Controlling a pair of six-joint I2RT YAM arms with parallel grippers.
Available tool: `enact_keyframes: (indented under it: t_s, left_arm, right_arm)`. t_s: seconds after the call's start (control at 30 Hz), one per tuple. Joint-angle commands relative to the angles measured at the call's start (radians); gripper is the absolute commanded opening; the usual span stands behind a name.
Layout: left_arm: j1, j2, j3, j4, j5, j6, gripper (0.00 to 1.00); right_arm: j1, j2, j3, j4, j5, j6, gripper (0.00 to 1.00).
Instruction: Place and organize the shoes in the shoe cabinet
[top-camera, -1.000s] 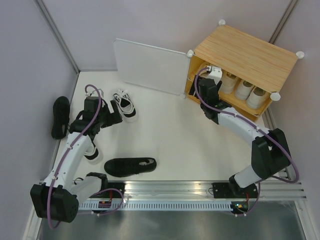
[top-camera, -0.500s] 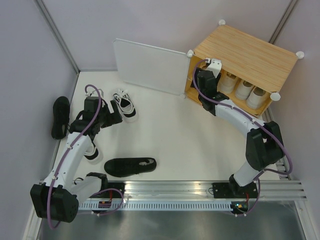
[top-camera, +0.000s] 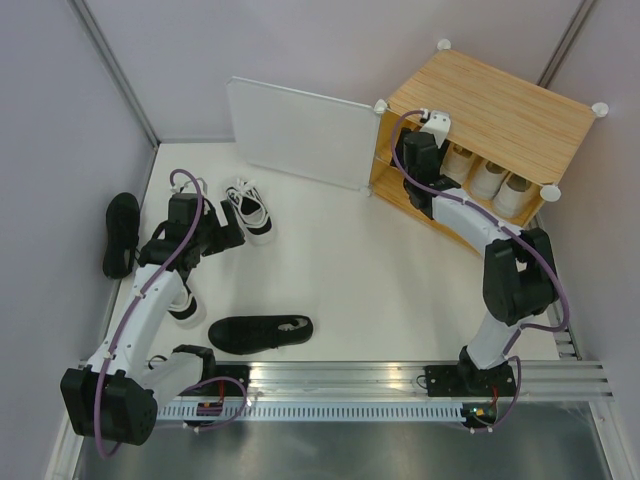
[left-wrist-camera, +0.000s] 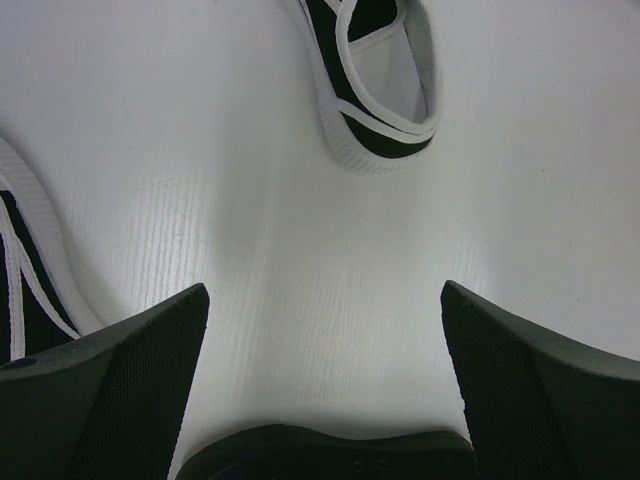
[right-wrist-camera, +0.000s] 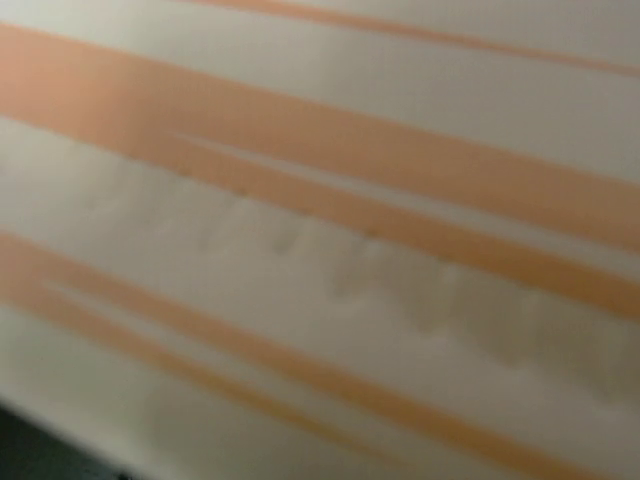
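The shoe cabinet (top-camera: 495, 105) stands at the far right with its white door (top-camera: 298, 133) swung open. The heels of three pale shoes (top-camera: 490, 178) show side by side on its shelf. My right arm's wrist (top-camera: 417, 157) reaches into the upper left opening, and its fingers are hidden under the wooden top. The right wrist view is only a blur of orange and cream bands. My left gripper (left-wrist-camera: 325, 285) hangs open over bare floor, just short of a white shoe with black trim (left-wrist-camera: 380, 90) (top-camera: 250, 210). Another such shoe (left-wrist-camera: 25, 290) lies at its left.
One black shoe (top-camera: 120, 235) lies by the left wall and another (top-camera: 260, 332) near the front rail. A white shoe (top-camera: 187, 308) lies partly under my left arm. The grey walls close in on the left and behind.
My right arm has pushed its wrist further into the cabinet's upper opening, and its elbow has swung toward the cabinet. The left arm and the floor shoes have stayed put.
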Motion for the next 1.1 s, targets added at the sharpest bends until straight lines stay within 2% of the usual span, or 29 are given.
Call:
enact_keyframes:
  t_s: [0.0, 0.3, 0.4, 0.63, 0.73, 0.93, 1.07]
  left_arm:
    - [0.001, 0.000, -0.001, 0.028, 0.007, 0.035, 1.00]
    - [0.001, 0.001, -0.001, 0.027, 0.005, 0.035, 1.00]
    - [0.001, 0.000, -0.001, 0.028, 0.005, 0.035, 1.00]
    - [0.001, 0.001, -0.001, 0.028, 0.005, 0.035, 1.00]
    - [0.001, 0.000, -0.001, 0.028, 0.007, 0.033, 1.00]
    - [0.001, -0.002, -0.001, 0.028, 0.007, 0.033, 1.00]
    - [0.001, -0.003, -0.001, 0.028, 0.007, 0.035, 1.00]
  right_arm:
    - [-0.044, 0.032, 0.039, 0.055, -0.004, -0.022, 0.37]
    - [-0.083, 0.041, 0.004, 0.067, 0.010, 0.017, 0.41]
    - [-0.090, 0.044, -0.014, 0.073, 0.007, 0.030, 0.48]
    - [-0.089, 0.002, -0.085, 0.092, -0.049, 0.053, 0.82]
    - [-0.089, -0.023, -0.091, 0.078, -0.055, 0.056, 0.89]
    - [-0.089, -0.098, -0.114, 0.082, -0.110, 0.050, 0.91]
    - [-0.084, -0.126, -0.122, 0.067, -0.110, 0.053, 0.86]
